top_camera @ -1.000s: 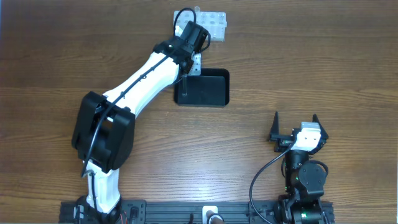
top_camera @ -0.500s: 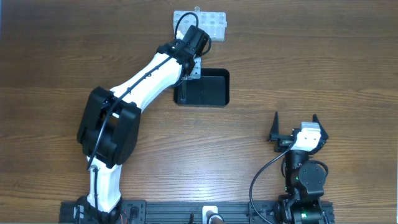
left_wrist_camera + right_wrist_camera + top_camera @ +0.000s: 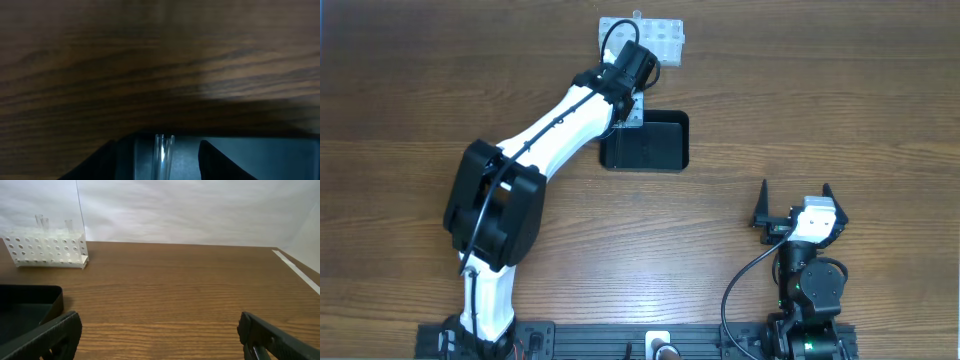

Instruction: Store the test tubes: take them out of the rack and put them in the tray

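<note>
Brown wood-grain tabletop (image 3: 840, 90) runs under everything, with both arm bases along its near edge. Closest in, the right gripper (image 3: 794, 195) sits low over bare wood at the right, well apart from the work. Its two black fingers (image 3: 50, 335) are spread wide with nothing between them.

Farther up the table lies the black rectangular plastic tray (image 3: 665, 150). The white-and-black left arm (image 3: 555, 125) slants across to the tray's left end and covers that corner from above. The left wrist camera makes the covered part clear — the left gripper (image 3: 161, 145) hangs over the tray's dark floor with its jaws parted. A clear glass test tube (image 3: 164, 157) shows between them with a gap on either side, and neither finger touches it. Whether the tube rests on the tray floor cannot be told.

Just beyond the tray stands the white perforated plastic rack (image 3: 655, 40), partly covered by the left wrist in the top view. The right wrist camera sees it side-on — rows of round holes in its wall and a few clear tubes (image 3: 40, 221) upright in it, their tops above its upper edge. Behind the rack hangs a white backdrop (image 3: 200, 210).
</note>
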